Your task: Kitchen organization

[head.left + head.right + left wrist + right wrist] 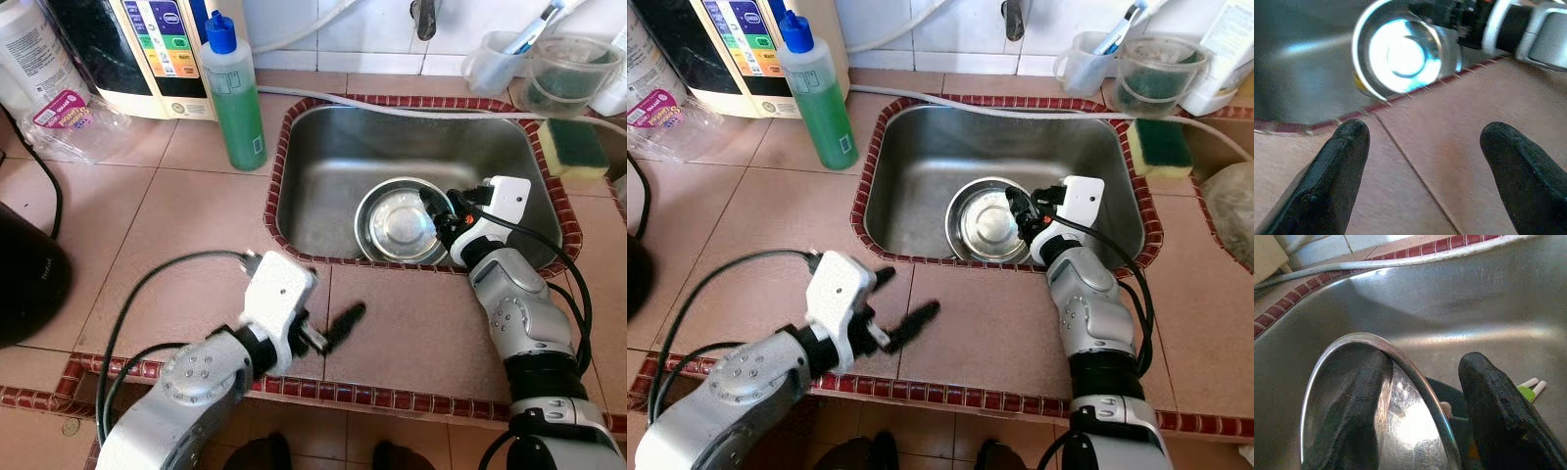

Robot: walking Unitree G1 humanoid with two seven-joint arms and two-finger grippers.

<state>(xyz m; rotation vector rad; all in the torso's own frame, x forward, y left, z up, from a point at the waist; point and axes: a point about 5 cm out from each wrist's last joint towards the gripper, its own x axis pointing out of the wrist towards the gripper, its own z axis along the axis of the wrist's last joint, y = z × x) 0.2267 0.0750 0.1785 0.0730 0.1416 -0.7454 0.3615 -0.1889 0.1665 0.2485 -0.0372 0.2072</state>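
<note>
Counter [411,343]: pinkish tile with a dark red tile border; it lies under the left gripper and runs in front of the right gripper's wrist.
Sink [323,147]: stainless basin sunk in the counter; the right gripper reaches down into it, and the left gripper points toward it across the tiles.
Appliance [147,49]: cream and black, with a coloured label, against the wall well beyond the left gripper.
Soap bottle [233,93]: green liquid, blue cap, upright on the counter just beside the sink's far left corner, well ahead of the left gripper.
Steel bowl [397,223]: round and shiny, in the sink near the front wall; its right rim sits between the right gripper's fingers.
Right gripper [1422,401]: one finger [1359,411] inside the bowl, the other outside, rim between them; whether they press the rim cannot be told.
Left gripper [1420,166]: low over the bare counter in front of the sink, fingers [1332,171] spread wide, nothing between them.
Sponge [573,147]: yellow and green, on the counter just beyond the sink's far right corner, past the right gripper.
Clear cups [568,73]: by the wall behind the sponge.
</note>
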